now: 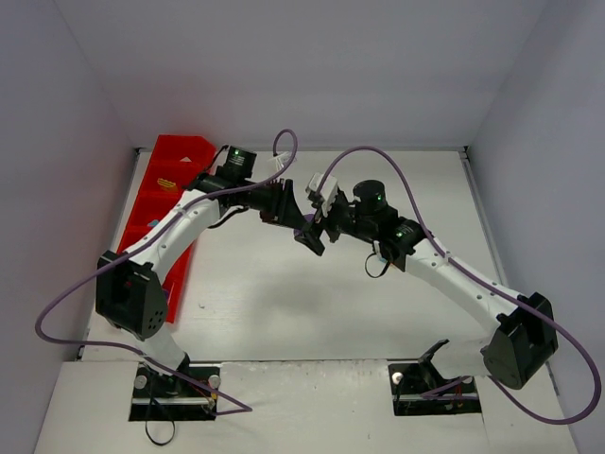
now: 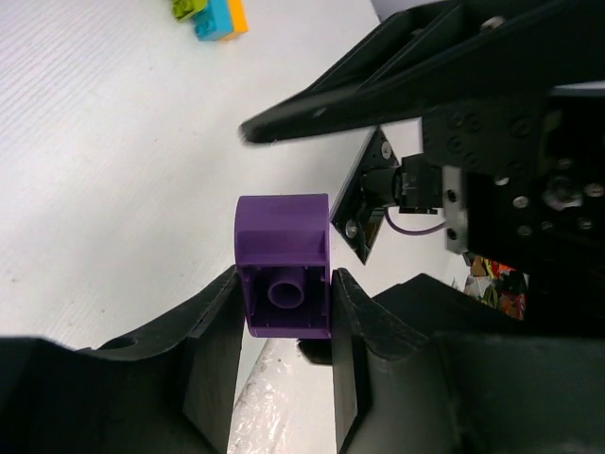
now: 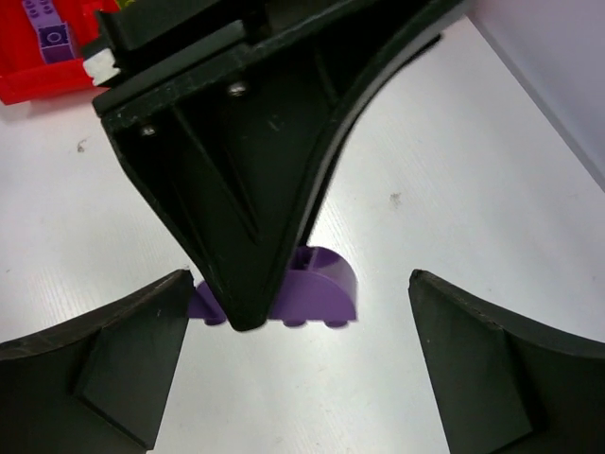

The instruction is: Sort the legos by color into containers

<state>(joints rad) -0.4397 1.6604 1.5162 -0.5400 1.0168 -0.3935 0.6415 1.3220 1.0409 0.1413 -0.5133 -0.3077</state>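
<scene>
Pinching a purple brick (image 2: 282,241) between its two fingers, the left gripper (image 2: 285,307) is clamping the brick's flat sides, and the hollow underside with its round tube is facing the wrist camera. The brick is sitting right at the fingertips, with its upper part sticking out beyond them. It is not touching the table (image 2: 95,189).

The right gripper (image 3: 301,284) is standing wide open. Its fingers (image 3: 104,359) are spreading well apart on either side of the brick and are touching neither the brick nor the left gripper. One left finger is crossing in front of the right wrist camera and is hiding part of the brick's rounded top. In the left wrist view, one right finger is passing just above the brick, apart from it.

In the top view the two arms are meeting tip to tip over the middle of the table. They are working well to the right of the red tray (image 1: 180,151), which is lying along the table's left edge. A yellow brick (image 1: 165,183) is lying in one of its compartments. A second purple brick (image 3: 52,38) is showing in another compartment in the right wrist view.

Farther off, a lime brick (image 2: 184,8), a teal brick (image 2: 216,17) and an orange brick (image 2: 238,14) are lying close together on the table, at the top edge of the left wrist view
</scene>
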